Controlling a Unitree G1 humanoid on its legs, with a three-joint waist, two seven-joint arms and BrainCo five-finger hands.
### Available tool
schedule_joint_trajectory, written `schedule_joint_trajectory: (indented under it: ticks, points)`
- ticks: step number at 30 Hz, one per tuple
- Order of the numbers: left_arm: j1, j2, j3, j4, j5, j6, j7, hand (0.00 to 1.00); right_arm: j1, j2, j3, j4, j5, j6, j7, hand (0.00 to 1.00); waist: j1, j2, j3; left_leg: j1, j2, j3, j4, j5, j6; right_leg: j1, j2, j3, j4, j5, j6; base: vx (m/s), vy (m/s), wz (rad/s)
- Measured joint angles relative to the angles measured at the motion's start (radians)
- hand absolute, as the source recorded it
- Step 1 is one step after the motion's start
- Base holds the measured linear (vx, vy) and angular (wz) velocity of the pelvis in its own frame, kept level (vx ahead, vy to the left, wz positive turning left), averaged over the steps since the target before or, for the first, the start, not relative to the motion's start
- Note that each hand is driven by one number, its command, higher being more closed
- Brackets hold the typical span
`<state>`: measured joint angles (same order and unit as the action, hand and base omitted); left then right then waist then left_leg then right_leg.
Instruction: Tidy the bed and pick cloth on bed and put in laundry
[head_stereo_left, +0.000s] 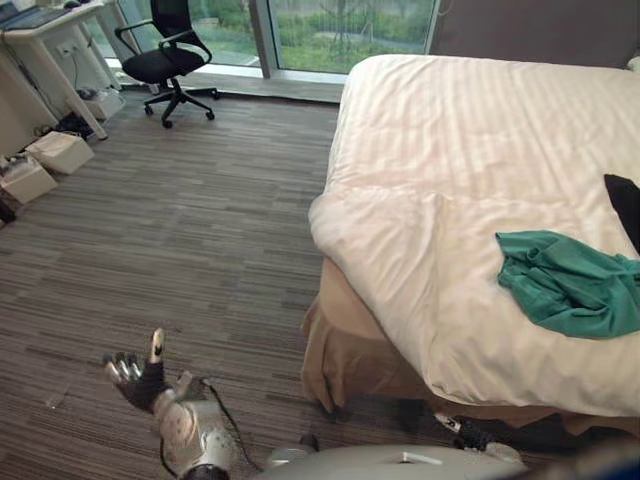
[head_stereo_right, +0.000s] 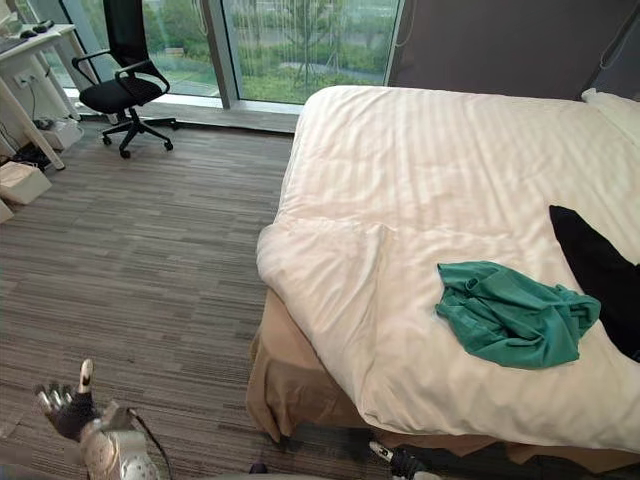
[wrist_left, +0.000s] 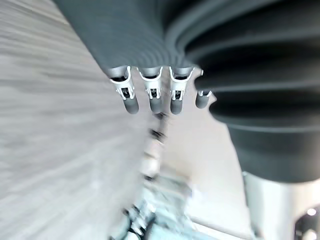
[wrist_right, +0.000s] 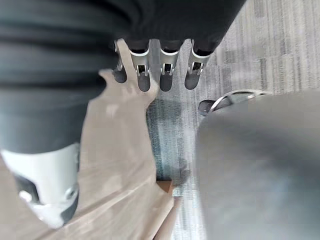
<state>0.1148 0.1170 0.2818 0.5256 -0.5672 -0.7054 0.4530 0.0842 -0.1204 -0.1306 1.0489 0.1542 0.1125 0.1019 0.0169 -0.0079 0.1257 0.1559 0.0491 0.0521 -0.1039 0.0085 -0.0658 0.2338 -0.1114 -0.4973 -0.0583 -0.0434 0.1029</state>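
A crumpled green cloth (head_stereo_left: 570, 285) lies on the white duvet (head_stereo_left: 450, 150) near the bed's front right corner. A black cloth (head_stereo_right: 600, 265) lies just beyond it at the right edge. My left hand (head_stereo_left: 135, 375) hangs low over the carpet, well left of the bed, its fingers (wrist_left: 152, 92) relaxed and holding nothing. My right hand (head_stereo_right: 395, 458) hangs low by the foot of the bed, below the beige bed skirt (wrist_right: 120, 165). Its fingers (wrist_right: 167, 75) are straight and empty.
A black office chair (head_stereo_left: 165, 60) stands at the far left by the window. A white desk (head_stereo_left: 50, 30) and some boxes (head_stereo_left: 60, 150) line the left wall. Striped carpet (head_stereo_left: 200, 230) spreads between them and the bed.
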Motion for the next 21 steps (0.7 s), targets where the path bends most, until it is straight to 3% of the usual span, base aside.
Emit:
schedule_joint_trajectory:
  ticks: [2, 3, 4, 5, 7, 8, 9, 10, 11, 13, 17, 21]
  points:
    - [-0.02, 0.055, 0.018, -0.044, 0.067, -0.022, 0.003, 0.0, 0.002, -0.001, 0.004, -0.003, 0.0, 0.0, 0.0, 0.0, 0.003, 0.0, 0.0, 0.0, 0.005, 0.022, 0.0, -0.002, -0.002, -0.001, 0.004, 0.015, -0.001, 0.001, -0.001, -0.04, 0.01, -0.2]
    - [-0.047, 0.141, 0.058, -0.101, 0.108, 0.06, 0.024, 0.0, 0.011, -0.002, 0.02, -0.016, 0.0, -0.001, 0.0, 0.0, 0.002, 0.004, -0.004, 0.004, 0.011, 0.048, 0.0, -0.006, -0.004, -0.002, 0.008, 0.022, -0.004, 0.002, -0.003, -0.04, 0.008, -0.28]
    - [-0.062, 0.178, 0.077, -0.117, 0.109, 0.093, 0.024, 0.0, 0.016, -0.003, 0.021, -0.02, 0.0, -0.001, 0.0, 0.0, 0.002, 0.007, -0.009, 0.005, 0.013, 0.056, 0.0, -0.008, -0.003, -0.004, 0.009, 0.026, -0.005, 0.003, -0.004, -0.02, 0.007, -0.36]
    - [-0.099, 0.247, 0.098, -0.129, 0.184, 0.119, 0.07, 0.0, 0.03, -0.006, 0.023, -0.035, 0.0, -0.005, 0.002, 0.0, 0.003, 0.007, -0.02, 0.007, 0.021, 0.078, 0.0, -0.012, -0.004, -0.011, 0.012, 0.046, -0.005, 0.005, -0.007, 0.0, 0.008, -0.34]
    - [-0.126, 0.33, 0.116, -0.212, 0.474, 0.069, 0.181, 0.0, 0.046, -0.005, 0.028, -0.054, 0.0, -0.013, 0.003, 0.0, 0.004, 0.013, -0.023, 0.017, 0.021, 0.111, 0.0, -0.015, -0.005, -0.015, 0.012, 0.072, -0.006, 0.009, -0.009, 0.01, 0.032, -0.38]
    - [-0.165, 0.381, 0.096, -0.279, 0.552, 0.085, 0.183, 0.0, 0.055, -0.005, 0.028, -0.061, 0.0, -0.02, 0.004, 0.0, 0.003, 0.009, -0.032, 0.017, 0.021, 0.126, 0.0, -0.016, -0.006, -0.015, 0.009, 0.075, -0.007, 0.011, -0.008, 0.0, 0.044, -0.21]
    - [-0.181, 0.405, 0.076, -0.313, 0.491, 0.138, 0.131, 0.0, 0.064, -0.005, 0.028, -0.06, 0.0, -0.022, 0.005, 0.0, 0.002, 0.009, -0.038, 0.017, 0.02, 0.134, 0.0, -0.016, -0.006, -0.015, 0.007, 0.076, -0.008, 0.011, -0.007, 0.0, 0.033, -0.1]
    - [-0.221, 0.426, 0.063, -0.346, 0.301, 0.3, 0.011, 0.0, 0.07, -0.006, 0.027, -0.066, 0.0, -0.027, 0.007, 0.0, -0.004, 0.017, -0.047, 0.021, 0.018, 0.141, 0.0, -0.019, -0.006, -0.015, 0.006, 0.084, -0.009, 0.012, -0.006, 0.0, 0.038, -0.23]
    - [-0.257, 0.415, 0.074, -0.305, 0.224, 0.395, -0.057, 0.0, 0.07, -0.01, 0.027, -0.073, 0.001, -0.033, 0.009, 0.0, -0.012, 0.027, -0.049, 0.029, 0.017, 0.161, 0.0, -0.02, -0.006, -0.016, 0.006, 0.102, -0.009, 0.016, -0.005, 0.0, 0.038, -0.31]
    - [-0.248, 0.384, 0.047, -0.263, 0.224, 0.436, -0.101, 0.0, 0.07, -0.011, 0.025, -0.077, 0.003, -0.034, 0.009, 0.0, -0.026, 0.031, -0.049, 0.038, 0.017, 0.185, 0.0, -0.02, -0.007, -0.017, 0.007, 0.125, -0.009, 0.018, -0.006, -0.01, 0.028, -0.3]
    - [-0.195, 0.29, -0.155, -0.266, 0.411, 0.446, -0.107, 0.0, 0.085, 0.007, 0.007, -0.069, 0.032, -0.035, 0.009, 0.0, -0.025, 0.008, -0.042, 0.038, 0.024, 0.202, 0.0, -0.023, -0.011, -0.027, 0.021, 0.144, -0.013, 0.02, -0.015, 0.0, -0.005, -0.12]
    - [-0.171, 0.278, -0.231, -0.259, 0.613, 0.455, -0.102, 0.0, 0.086, 0.018, -0.017, -0.069, 0.071, -0.044, 0.011, 0.0, -0.027, 0.009, -0.041, 0.054, 0.034, 0.249, 0.002, -0.027, -0.016, -0.042, 0.035, 0.193, -0.011, 0.028, -0.027, 0.0, -0.019, -0.39]
